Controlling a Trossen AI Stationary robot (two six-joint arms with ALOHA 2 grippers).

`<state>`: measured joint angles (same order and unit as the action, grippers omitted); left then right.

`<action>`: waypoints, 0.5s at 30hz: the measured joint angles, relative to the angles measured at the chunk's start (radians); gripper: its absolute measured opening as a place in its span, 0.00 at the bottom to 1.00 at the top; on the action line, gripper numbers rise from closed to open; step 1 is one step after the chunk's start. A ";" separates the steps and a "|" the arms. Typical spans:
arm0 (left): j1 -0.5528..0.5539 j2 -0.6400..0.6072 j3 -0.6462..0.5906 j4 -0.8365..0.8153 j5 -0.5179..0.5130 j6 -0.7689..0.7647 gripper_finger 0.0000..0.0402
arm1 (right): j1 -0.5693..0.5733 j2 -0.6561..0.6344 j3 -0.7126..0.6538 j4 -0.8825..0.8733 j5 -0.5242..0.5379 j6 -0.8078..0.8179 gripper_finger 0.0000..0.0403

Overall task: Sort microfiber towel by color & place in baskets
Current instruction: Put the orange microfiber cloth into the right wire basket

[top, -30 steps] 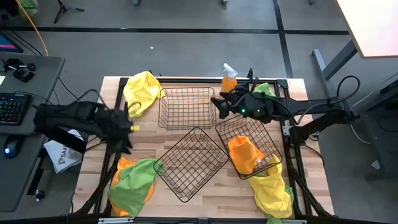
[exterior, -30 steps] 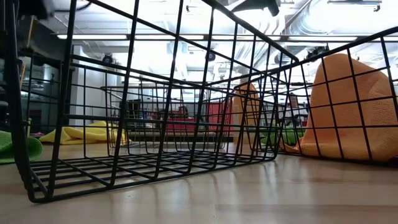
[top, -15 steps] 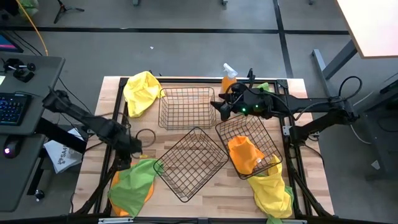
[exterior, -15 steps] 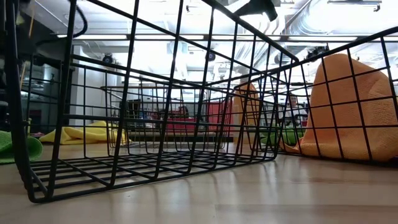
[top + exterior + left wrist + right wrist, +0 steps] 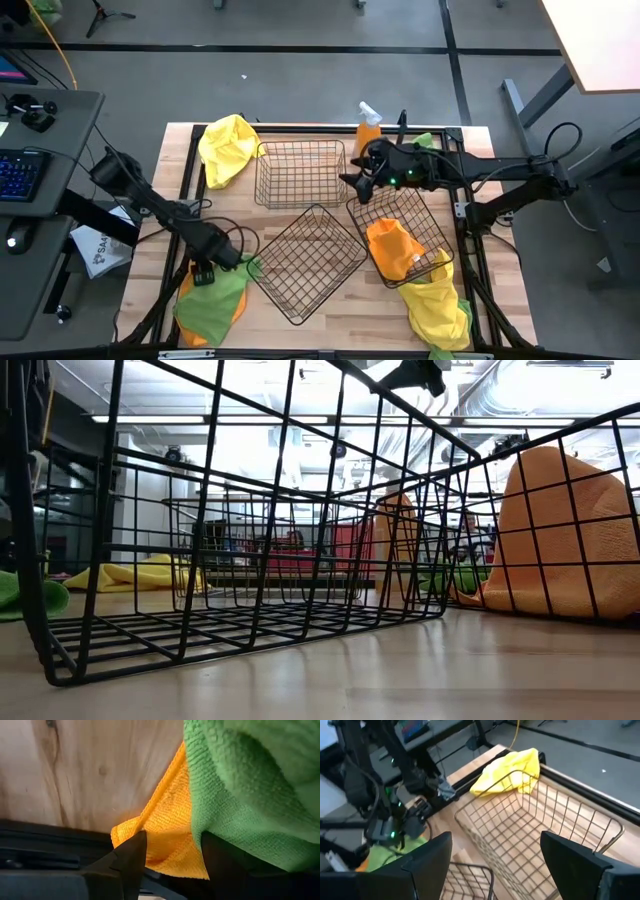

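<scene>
Three dark wire baskets stand on the wooden table: a far one (image 5: 300, 172), a middle one (image 5: 310, 262) and a right one (image 5: 400, 230) holding an orange towel (image 5: 393, 247). A green towel (image 5: 215, 300) lies over an orange towel (image 5: 190, 280) at the near-left corner. My left gripper (image 5: 205, 270) is down at the far edge of this pile, open; in the left wrist view (image 5: 172, 865) the orange towel's corner (image 5: 165, 825) lies between its fingers, with the green towel (image 5: 250, 785) beside it. My right gripper (image 5: 352, 178) hovers open between the far and right baskets. My left gripper comes at the pile from above, its open fingers (image 5: 131, 857) standing on either side of the orange towel's corner (image 5: 160, 845), which lies flat on the table under the green towel. I cannot tell whether the fingers touch the cloth.
A yellow towel (image 5: 228, 148) lies at the far-left corner beside the far basket (image 5: 530, 820). Another yellow towel (image 5: 438, 310) lies at the near-right corner. A green towel (image 5: 425, 142) and an orange spray bottle (image 5: 368, 125) sit at the far edge.
My left gripper has swung from beside the far-left yellow towel toward the near edge, coming down onto the green and orange pile. The towels and baskets have stayed in place. My right gripper has barely moved.
</scene>
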<state>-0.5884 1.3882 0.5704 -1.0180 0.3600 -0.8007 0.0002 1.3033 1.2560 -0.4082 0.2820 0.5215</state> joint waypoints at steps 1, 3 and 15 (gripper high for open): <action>0.001 0.005 0.003 0.003 0.000 0.012 0.44 | 0.000 0.000 0.000 -0.007 -0.010 -0.003 0.75; 0.008 0.006 0.014 0.006 0.012 0.054 0.44 | 0.000 0.000 0.000 -0.015 -0.032 0.003 0.75; 0.057 -0.052 0.155 -0.154 -0.132 0.312 0.43 | 0.000 0.000 0.000 -0.014 -0.110 -0.072 0.75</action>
<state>-0.5318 1.3365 0.7259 -1.1716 0.2276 -0.4885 0.0006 1.3033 1.2556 -0.4217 0.1722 0.4491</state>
